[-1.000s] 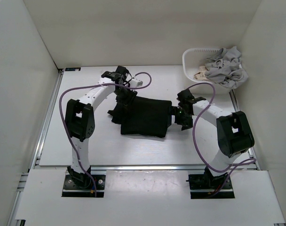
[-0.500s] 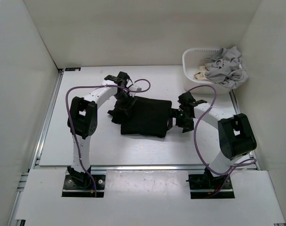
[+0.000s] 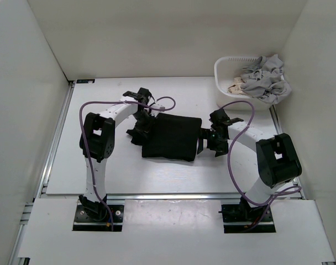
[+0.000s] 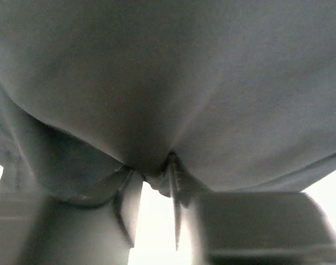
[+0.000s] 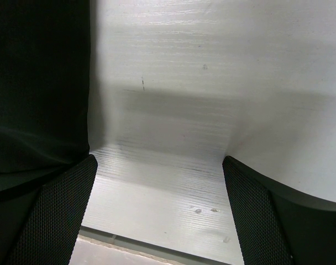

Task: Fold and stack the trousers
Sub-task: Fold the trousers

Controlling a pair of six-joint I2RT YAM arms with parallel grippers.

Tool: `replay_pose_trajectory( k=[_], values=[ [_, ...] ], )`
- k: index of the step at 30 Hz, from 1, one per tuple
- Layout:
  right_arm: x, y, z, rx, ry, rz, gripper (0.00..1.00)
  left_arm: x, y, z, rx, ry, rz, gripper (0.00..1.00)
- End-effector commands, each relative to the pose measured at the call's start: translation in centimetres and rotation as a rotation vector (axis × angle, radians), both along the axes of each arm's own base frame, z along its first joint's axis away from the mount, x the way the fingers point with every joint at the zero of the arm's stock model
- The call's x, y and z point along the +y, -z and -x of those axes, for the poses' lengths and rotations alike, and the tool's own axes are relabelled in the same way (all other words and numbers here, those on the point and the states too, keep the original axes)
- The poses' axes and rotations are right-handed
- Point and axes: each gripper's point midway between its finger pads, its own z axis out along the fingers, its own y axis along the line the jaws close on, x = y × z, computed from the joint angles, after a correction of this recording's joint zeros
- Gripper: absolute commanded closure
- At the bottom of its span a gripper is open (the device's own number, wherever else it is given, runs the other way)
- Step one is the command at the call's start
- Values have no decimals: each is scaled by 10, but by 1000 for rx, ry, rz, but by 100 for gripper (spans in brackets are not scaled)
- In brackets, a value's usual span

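The black trousers (image 3: 171,137) lie folded into a compact rectangle in the middle of the table, with a rumpled flap at their left edge. My left gripper (image 3: 141,128) is at that left edge. In the left wrist view the dark fabric (image 4: 168,83) drapes over the lens and a bunch of it is pinched between the fingertips of the left gripper (image 4: 156,174). My right gripper (image 3: 208,141) is low at the trousers' right edge. In the right wrist view it (image 5: 158,163) is open and empty over bare table, with the trousers' edge (image 5: 41,83) by its left finger.
A white basket (image 3: 220,74) stands at the back right, holding light grey garments (image 3: 264,77) and a beige cloth (image 3: 234,87). White walls enclose the table on the left, back and right. Purple cables loop off both arms.
My left arm has come down and the gripper has settled a little nearer on the trousers' left edge. The right gripper has shifted only slightly. The trousers have hardly moved.
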Motion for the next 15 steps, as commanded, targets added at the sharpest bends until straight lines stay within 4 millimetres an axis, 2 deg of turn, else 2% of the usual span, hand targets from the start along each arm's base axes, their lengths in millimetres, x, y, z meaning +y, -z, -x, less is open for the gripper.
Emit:
replay_pose_trajectory(
  k=[1,2,3,7,10,11,13,14,15],
  values=[
    [-1,-10,-4,-41,-11,0,1,-17,-20,-9,-34,21,107,75],
    [-1,-10,-4,-41,-11,0,1,-17,-24,-9,-43,21,110,83],
    [-1,-10,-4,-41,-11,0,1,-19,-24,-9,-39,23,119,86],
    [-1,-10,-4,-41,-11,0,1,-18,-21,10,29,51,138,86],
    [-1,-12,-4,-41,-11,0,1,-31,-50,1,-20,75,211,86],
    [-2,-12,-5,-46,-17,10,1,-36,-75,-11,-79,81,233,86],
    [-2,-12,-5,-46,-17,10,1,-38,-99,-25,-128,81,230,86],
    [-2,-12,-5,-46,-17,10,1,-36,-112,-24,-150,110,205,86],
    [-5,-12,-7,-46,-8,11,1,-41,-132,-35,-220,129,205,86]
  ],
)
